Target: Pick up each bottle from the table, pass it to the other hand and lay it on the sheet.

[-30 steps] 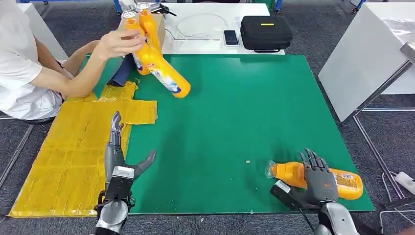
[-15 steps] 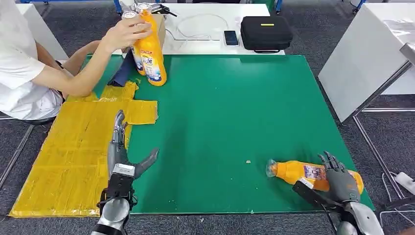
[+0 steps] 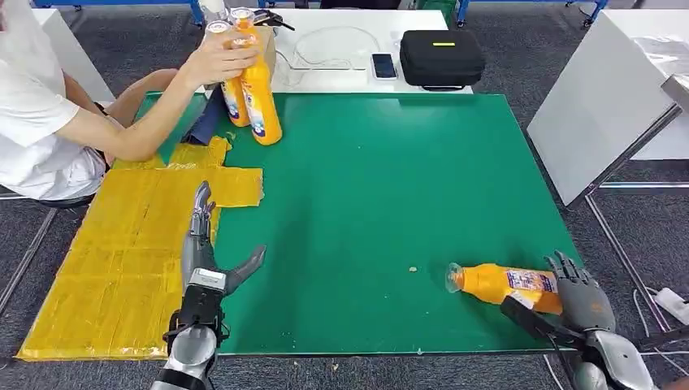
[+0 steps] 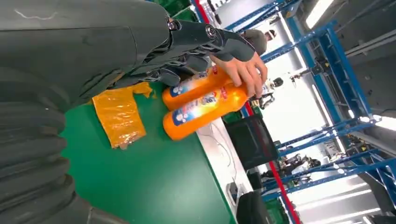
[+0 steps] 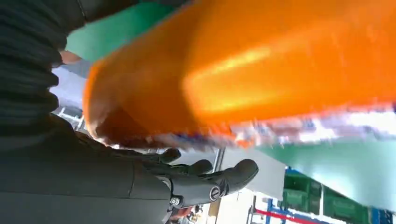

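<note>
An orange bottle (image 3: 496, 284) lies on its side on the green mat (image 3: 382, 187) near the front right corner, cap pointing left. My right hand (image 3: 583, 305) is at its base end with fingers spread and the thumb stretched along the near side; it does not grip the bottle (image 5: 261, 79). My left hand (image 3: 201, 248) stands open with its fingers straight, over the edge of the yellow sheet (image 3: 122, 244). At the far left a person's hand (image 3: 219, 57) holds two more orange bottles (image 3: 262, 101) upright on the mat, also seen in the left wrist view (image 4: 205, 107).
A black case (image 3: 441, 54), a phone (image 3: 383, 63) and cables lie on the white table behind the mat. A dark blue cloth (image 3: 207, 118) lies by the person's bottles. A white panel (image 3: 601, 106) stands at the right. The person sits at the far left.
The person has tipped the slanted bottle upright beside the other one. My right hand has slid right, off the lying bottle toward its base. The left hand has barely moved.
</note>
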Motion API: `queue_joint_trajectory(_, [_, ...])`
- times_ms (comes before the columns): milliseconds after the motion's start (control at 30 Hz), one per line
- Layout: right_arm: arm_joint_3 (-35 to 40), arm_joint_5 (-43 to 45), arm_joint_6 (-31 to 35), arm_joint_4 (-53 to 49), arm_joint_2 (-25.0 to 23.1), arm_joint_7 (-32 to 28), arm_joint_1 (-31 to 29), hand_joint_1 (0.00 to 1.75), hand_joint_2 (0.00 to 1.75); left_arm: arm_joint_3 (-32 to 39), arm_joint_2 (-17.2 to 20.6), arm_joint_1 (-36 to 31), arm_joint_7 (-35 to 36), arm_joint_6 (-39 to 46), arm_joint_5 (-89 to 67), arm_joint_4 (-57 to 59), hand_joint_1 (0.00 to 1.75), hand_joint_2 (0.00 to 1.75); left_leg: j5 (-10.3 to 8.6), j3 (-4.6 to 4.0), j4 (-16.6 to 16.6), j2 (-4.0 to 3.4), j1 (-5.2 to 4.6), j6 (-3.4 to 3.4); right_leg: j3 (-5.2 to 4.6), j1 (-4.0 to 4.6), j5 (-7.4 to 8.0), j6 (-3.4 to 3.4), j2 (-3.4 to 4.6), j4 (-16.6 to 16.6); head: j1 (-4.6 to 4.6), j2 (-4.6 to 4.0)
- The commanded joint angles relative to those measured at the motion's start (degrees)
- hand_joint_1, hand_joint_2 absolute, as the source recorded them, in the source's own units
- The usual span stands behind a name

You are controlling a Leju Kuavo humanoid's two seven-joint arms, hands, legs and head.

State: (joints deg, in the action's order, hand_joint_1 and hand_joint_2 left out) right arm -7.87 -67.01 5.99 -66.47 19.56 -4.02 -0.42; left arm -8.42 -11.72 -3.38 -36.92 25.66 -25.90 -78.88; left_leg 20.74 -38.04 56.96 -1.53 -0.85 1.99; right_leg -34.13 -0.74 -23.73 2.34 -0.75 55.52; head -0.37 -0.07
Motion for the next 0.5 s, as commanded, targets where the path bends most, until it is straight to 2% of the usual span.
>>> queue_joint_trajectory(33, [1.64, -1.61, -2.84, 9.73, 0.65, -0.54, 1.01, 1.75, 1.75, -1.38, 1.29, -2.82, 0.08, -0.89, 0.8, 4.87, 0.0, 1.75, 0.07, 0.28, -0.05, 0.4, 0.13, -0.19, 0.4, 0.09, -0.09, -0.11, -0.21, -0.14, 0.02, 0.0])
queue_joint_trajectory(367, [3.34, -1.87, -2.1, 10.86, -0.31, -0.85, -0.31, 1.75, 1.75, -1.6, 1.26, -2.85, 0.02, -1.28, 1.12, 4.82, 0.0, 1.75, 0.03, 0.41, -0.06, 0.32, 0.12, -0.04, 0.54, 0.09, -0.06, -0.07, -0.18, -0.19, 0.02, 0.0])
queue_joint_trajectory(500, [3.49, -0.22, 1.62, 8.33, -3.86, -1.92, -1.49, 1.75, 1.75, -1.69, 1.26, -2.04, 0.13, -1.33, 1.17, 3.57, 0.0, 1.75, 0.06, 0.43, -0.04, 0.19, 0.15, -0.05, 0.52, 0.11, -0.05, -0.06, -0.05, -0.19, 0.04, 0.0])
